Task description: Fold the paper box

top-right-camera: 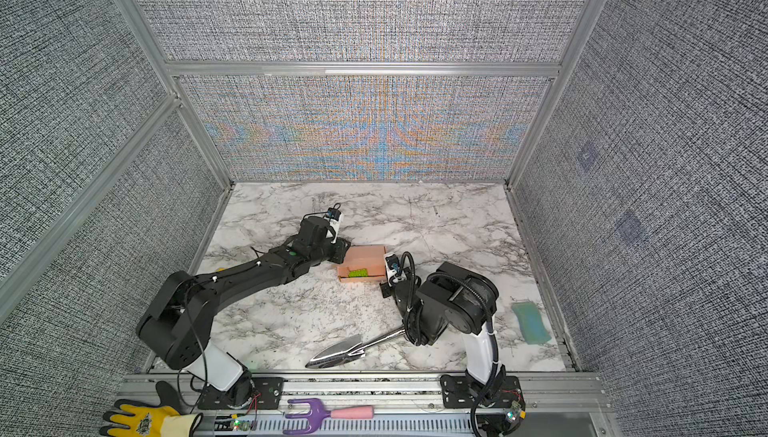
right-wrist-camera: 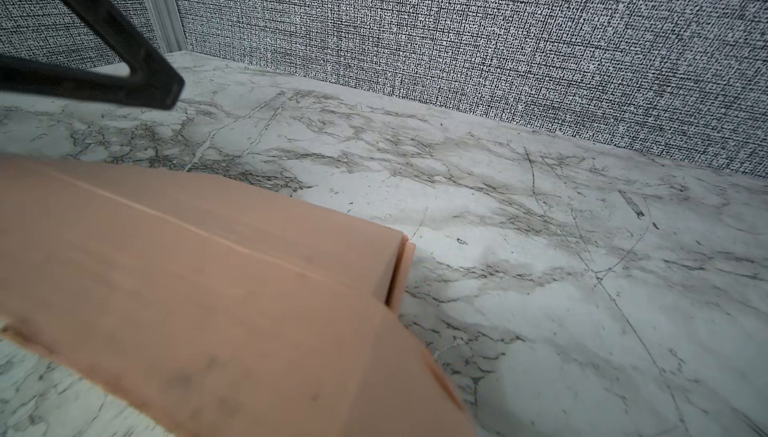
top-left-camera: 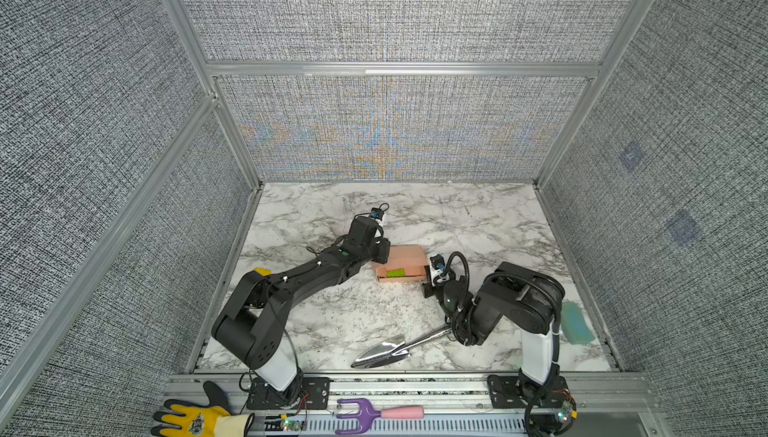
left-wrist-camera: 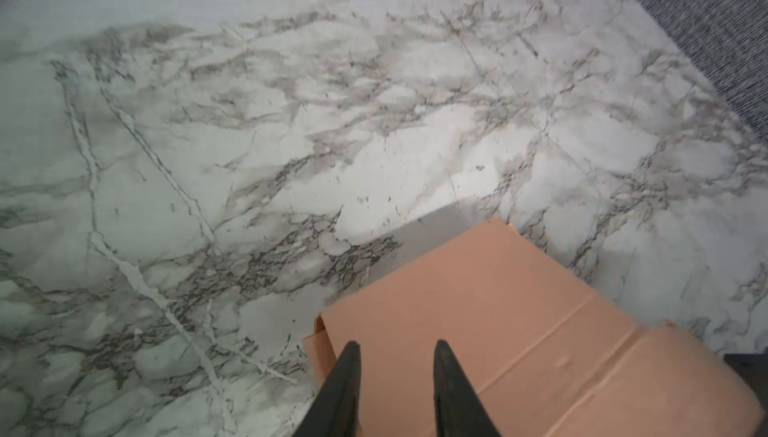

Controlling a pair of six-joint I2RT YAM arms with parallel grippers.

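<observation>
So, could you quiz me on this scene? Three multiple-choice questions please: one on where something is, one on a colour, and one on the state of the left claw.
1. Relative to the paper box, the green brick lies: A) on its lid; B) inside it; C) far away from it.
2. The handle of the purple garden fork is: A) pink; B) yellow; C) black.
3. The fingers of the left gripper are: A) pressed together; B) hidden in every view; C) apart.

Answers:
1 B: the brick shows through the box's open front in both top views.
2 A: the handle beside the purple tines is pink.
3 C: the left wrist view shows a clear gap between them, over the box's lid.
</observation>
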